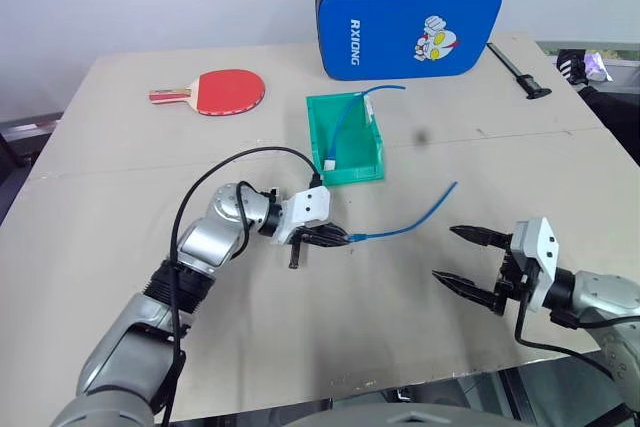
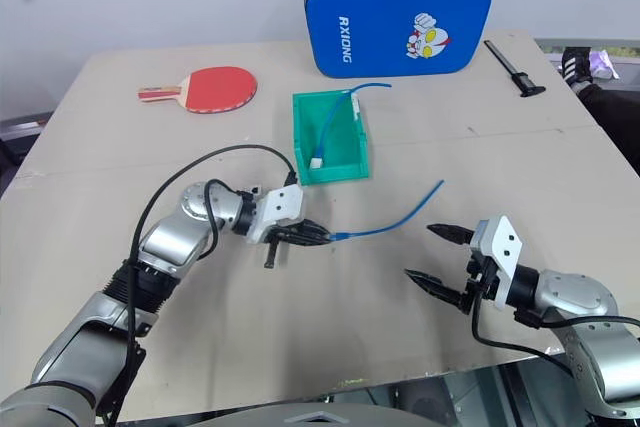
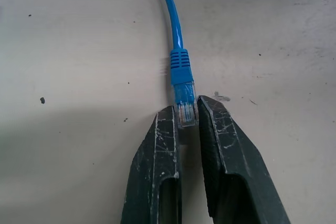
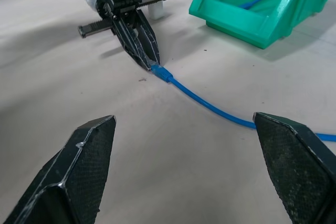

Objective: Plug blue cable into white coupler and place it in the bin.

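**Left hand pinches the cable plug; right hand waits open**

Left eye view: our left hand (image 1: 322, 237) sits at the middle of the table (image 1: 120, 127), closed on the plug end of the blue cable (image 1: 415, 220). The cable runs off toward 2 o'clock, its free tail lifting a little off the surface. Our right hand (image 1: 470, 262) hovers at 4 o'clock from the plug, spread wide and holding nothing. The bin (image 1: 342, 169) stands at 12 o'clock from the left hand, already holding another blue cord. We can pick out a white coupler at the near end of the cord in the bin. A red paddle (image 1: 225, 90) lies at 10 o'clock and a blue case (image 1: 380, 27) at the far edge.

Left wrist view: the fingers (image 3: 160, 156) clamp the clear plug tip, with the ribbed blue boot just beyond them.

Right wrist view: the left hand shows at 11 o'clock, nose down on the plug, with the bin at 1 o'clock.

We judge the cable light and floppy, so the tail will swing. The hard plug is the right place to hold, though its clip looks fragile. There is open table between the hands, and the near edge lies close under the right hand.
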Available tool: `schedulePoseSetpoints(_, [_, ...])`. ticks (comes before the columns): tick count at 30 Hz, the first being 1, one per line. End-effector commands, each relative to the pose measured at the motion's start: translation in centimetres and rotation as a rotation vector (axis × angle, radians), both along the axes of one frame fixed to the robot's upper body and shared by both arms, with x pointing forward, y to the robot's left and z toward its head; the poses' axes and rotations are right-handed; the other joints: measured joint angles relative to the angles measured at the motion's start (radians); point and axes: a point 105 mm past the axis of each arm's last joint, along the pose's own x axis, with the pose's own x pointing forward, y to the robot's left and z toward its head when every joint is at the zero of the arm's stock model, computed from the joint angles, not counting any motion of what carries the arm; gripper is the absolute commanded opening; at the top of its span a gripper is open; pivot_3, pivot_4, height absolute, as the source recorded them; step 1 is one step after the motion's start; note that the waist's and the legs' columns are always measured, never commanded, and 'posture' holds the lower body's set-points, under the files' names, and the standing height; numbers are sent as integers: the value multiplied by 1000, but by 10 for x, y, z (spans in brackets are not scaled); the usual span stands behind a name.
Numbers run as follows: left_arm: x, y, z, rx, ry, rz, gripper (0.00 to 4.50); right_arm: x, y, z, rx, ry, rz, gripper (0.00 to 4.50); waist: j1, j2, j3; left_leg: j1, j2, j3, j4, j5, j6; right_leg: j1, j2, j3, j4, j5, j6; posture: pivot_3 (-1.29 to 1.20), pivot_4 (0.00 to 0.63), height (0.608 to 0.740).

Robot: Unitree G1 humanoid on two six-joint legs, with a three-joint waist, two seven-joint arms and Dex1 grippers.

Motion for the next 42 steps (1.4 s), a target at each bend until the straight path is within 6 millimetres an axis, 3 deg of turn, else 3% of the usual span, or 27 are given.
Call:
schedulePoseSetpoints(1, [-3,2,-5,12,22,4,88,0,4,10,0,-53,33,4137,0,0,0,0,0,0,0,0,0,0,0,0,0,0,0,0,150,740])
schedulePoseSetpoints(4, [0,-8,9,-110,16,35,88,-2,13,14,60,-16,62,4137,0,0,0,1,0,0,0,0,0,1,0,0,0,0,0,0,150,740])
schedulePoseSetpoints(6, [1,-20,29,-270,31,73,88,-6,26,16,157,67,80,4137,1,0,0,0,1,-1,0,0,0,1,0,0,0,0,0,0,150,740])
schedulePoseSetpoints(11, [-8,-37,60,-566,204,157,88,-5,48,13,271,240,84,4137,1,0,0,-5,2,-5,5,0,0,0,-2,-1,1,0,0,0,150,740])
schedulePoseSetpoints(14, [-15,-41,66,-647,295,181,88,1,55,17,333,277,86,4137,0,0,0,-4,1,-5,6,0,0,1,-2,-1,1,0,0,0,150,740])
schedulePoseSetpoints(18, [-44,-50,70,-728,467,135,88,20,66,50,552,266,95,4137,-11,0,0,-3,1,-5,6,0,0,1,-2,0,2,0,0,0,150,740])
schedulePoseSetpoints(26, [-52,-52,72,-788,539,161,88,18,74,65,627,346,182,4137,0,0,0,-4,0,-7,6,0,0,1,-2,0,2,0,0,0,150,740])
schedulePoseSetpoints(29, [-52,-52,73,-811,548,171,0,16,75,65,626,357,188,3468,1,0,0,-4,0,-7,6,0,0,1,-2,0,2,0,0,0,150,740])
schedulePoseSetpoints(37, [-56,-55,78,-842,573,159,0,16,77,66,636,374,194,71,0,0,0,-3,0,-7,6,0,0,1,-2,0,2,0,0,0,150,740])
schedulePoseSetpoints(41, [-51,-57,75,-841,553,195,0,16,78,67,642,377,195,71,0,0,0,-3,0,-6,6,0,0,1,-2,0,2,0,0,0,150,740])
schedulePoseSetpoints(42, [-50,-57,76,-844,546,202,476,16,78,67,644,377,196,7,0,0,0,-3,0,-6,6,0,0,1,-2,0,2,0,0,0,150,740])
